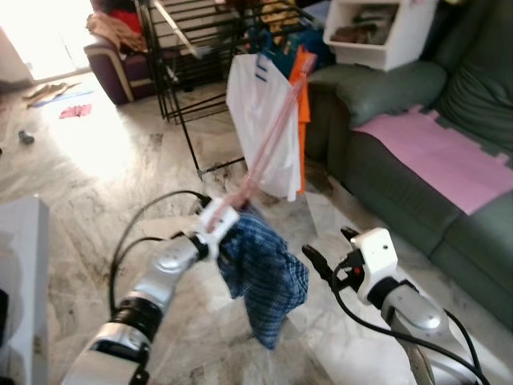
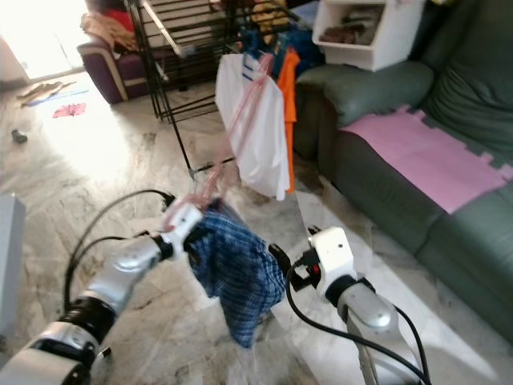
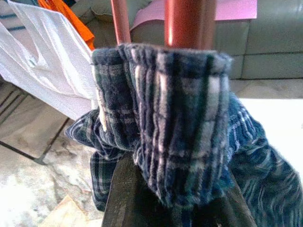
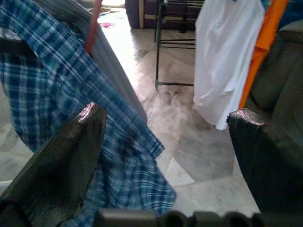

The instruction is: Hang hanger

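A pink hanger [image 1: 268,136] slants up from my left gripper [image 1: 223,216] toward the black drying rack [image 1: 192,48]. A blue plaid garment [image 1: 264,277] is draped over the hanger's lower end and hangs down past the gripper. My left gripper is shut on the hanger where the cloth bunches; in the left wrist view the plaid cloth [image 3: 170,118] wraps the reddish hanger bars [image 3: 189,21]. To the right of the garment, a little apart from it, my right gripper [image 1: 329,253] is open. In the right wrist view its fingers [image 4: 66,161] stand wide apart, with the plaid cloth [image 4: 57,94] beside them.
A white shirt [image 1: 260,120] and an orange garment [image 1: 303,96] hang on the rack's near end. A green sofa [image 1: 401,200] with a pink mat [image 1: 437,152] runs along the right, and a white bin [image 1: 377,32] sits on its armrest. The floor is marble.
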Robot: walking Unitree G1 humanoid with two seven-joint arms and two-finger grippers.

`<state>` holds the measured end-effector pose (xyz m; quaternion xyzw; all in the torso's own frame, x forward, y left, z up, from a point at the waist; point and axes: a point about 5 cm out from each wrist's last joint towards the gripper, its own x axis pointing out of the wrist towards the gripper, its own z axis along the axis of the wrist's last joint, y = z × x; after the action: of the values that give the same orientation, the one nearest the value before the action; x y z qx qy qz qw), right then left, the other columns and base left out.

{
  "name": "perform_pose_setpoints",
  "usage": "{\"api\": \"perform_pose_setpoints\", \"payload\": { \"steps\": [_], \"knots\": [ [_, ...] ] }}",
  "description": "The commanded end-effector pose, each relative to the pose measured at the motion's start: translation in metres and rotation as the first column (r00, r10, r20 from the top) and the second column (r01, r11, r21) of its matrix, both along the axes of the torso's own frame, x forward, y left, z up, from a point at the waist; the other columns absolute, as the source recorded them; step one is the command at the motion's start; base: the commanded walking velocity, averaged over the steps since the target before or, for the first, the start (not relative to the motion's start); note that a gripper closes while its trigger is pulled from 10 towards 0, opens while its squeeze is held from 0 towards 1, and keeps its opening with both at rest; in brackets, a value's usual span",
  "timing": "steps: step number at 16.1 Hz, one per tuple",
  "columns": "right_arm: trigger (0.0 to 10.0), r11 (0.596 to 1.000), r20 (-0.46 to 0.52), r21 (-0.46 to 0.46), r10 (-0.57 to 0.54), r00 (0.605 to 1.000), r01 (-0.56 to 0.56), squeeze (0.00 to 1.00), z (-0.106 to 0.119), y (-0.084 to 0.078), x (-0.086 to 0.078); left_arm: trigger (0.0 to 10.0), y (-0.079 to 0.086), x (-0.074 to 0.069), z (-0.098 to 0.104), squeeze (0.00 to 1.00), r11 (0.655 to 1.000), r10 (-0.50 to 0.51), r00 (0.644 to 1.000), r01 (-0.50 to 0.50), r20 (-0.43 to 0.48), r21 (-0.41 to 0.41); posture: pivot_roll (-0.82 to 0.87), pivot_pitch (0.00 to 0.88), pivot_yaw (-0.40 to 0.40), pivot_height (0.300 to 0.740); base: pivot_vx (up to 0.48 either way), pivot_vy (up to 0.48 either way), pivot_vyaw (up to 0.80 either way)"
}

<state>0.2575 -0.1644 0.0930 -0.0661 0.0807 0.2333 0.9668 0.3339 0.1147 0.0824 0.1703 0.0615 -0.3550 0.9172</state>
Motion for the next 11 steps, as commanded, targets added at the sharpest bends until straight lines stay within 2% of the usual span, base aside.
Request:
{"api": "perform_pose_setpoints", "payload": {
  "steps": [1, 2, 8, 11],
  "knots": [
    [10.0, 1.0, 0.006, -0.008, -0.004, 1.0, 0.004, 0.0, 0.0019, -0.0038, 0.0005, 10.0, -0.0077, 0.0022, 0.0086, 0.0, 1.0, -0.021, 0.999, 0.022, 0.036, -0.022, -0.08, 0.015, 0.072, 0.74, 0.0, -0.469, 0.0],
    [10.0, 1.0, 0.004, -0.008, -0.005, 1.0, 0.005, 0.0, 0.0017, -0.004, 0.0007, 10.0, -0.0077, 0.0019, 0.0083, 0.0, 1.0, -0.019, 0.999, 0.019, 0.035, -0.023, -0.08, 0.017, 0.072, 0.74, 0.0, -0.48, 0.0],
    [10.0, 1.0, 0.0, -0.01, -0.008, 1.0, 0.008, 0.0, 0.0011, -0.0044, 0.0006, 10.0, -0.0051, 0.0046, 0.0109, 0.0, 0.998, 0.02, 0.999, -0.018, 0.04, -0.052, -0.08, 0.019, 0.071, 0.74, 0.0, 0.0, 0.0],
    [10.0, 1.0, 0.001, -0.014, -0.005, 1.0, 0.005, 0.0, 0.0012, -0.0047, 0.0013, 10.0, -0.0052, 0.0041, 0.012, 0.0, 0.994, 0.02, 0.999, -0.017, 0.027, -0.106, -0.09, 0.015, 0.068, 0.74, 0.0, 0.0, 0.0]
  ]
}}
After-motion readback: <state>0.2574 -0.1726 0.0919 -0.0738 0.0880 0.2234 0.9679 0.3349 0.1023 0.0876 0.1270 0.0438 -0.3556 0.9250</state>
